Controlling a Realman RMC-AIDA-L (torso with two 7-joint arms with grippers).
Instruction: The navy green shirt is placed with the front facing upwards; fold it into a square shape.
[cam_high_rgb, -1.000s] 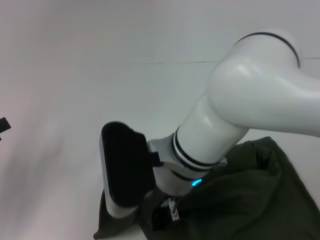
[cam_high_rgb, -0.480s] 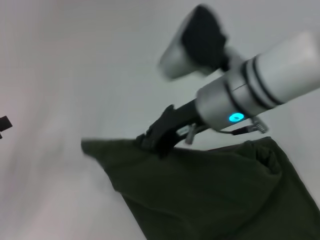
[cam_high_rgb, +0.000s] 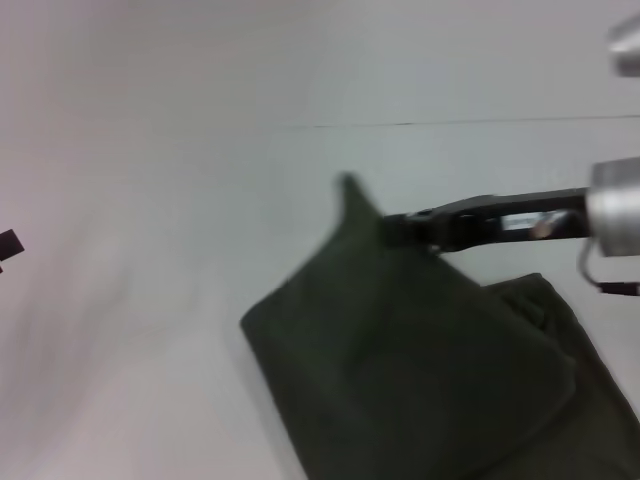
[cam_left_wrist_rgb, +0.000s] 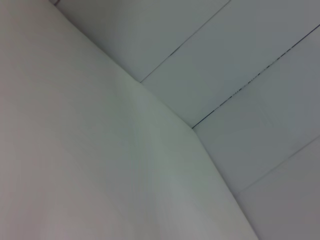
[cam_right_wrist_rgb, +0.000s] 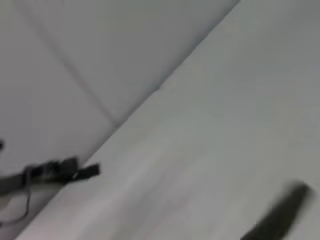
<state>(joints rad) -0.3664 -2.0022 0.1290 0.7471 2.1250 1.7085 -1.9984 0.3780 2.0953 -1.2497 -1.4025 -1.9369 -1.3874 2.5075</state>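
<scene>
The navy green shirt (cam_high_rgb: 420, 370) lies bunched at the lower right of the white table in the head view, one corner drawn up to a peak. My right gripper (cam_high_rgb: 400, 228) reaches in from the right edge, shut on that raised corner of cloth. In the right wrist view only a dark tip of the shirt (cam_right_wrist_rgb: 280, 217) shows against the table. Neither print nor collar can be seen. My left gripper is a small dark shape (cam_high_rgb: 8, 245) at the far left edge, away from the shirt.
A white table (cam_high_rgb: 180, 200) spreads across the scene, with a thin seam line (cam_high_rgb: 420, 124) along the back. In the right wrist view my left gripper shows beside the table edge. The left wrist view holds only white surfaces.
My right arm has swung up and to the right, out of the foreground, pulling the held shirt corner up and rightward across the rest of the shirt. The left arm has stayed put.
</scene>
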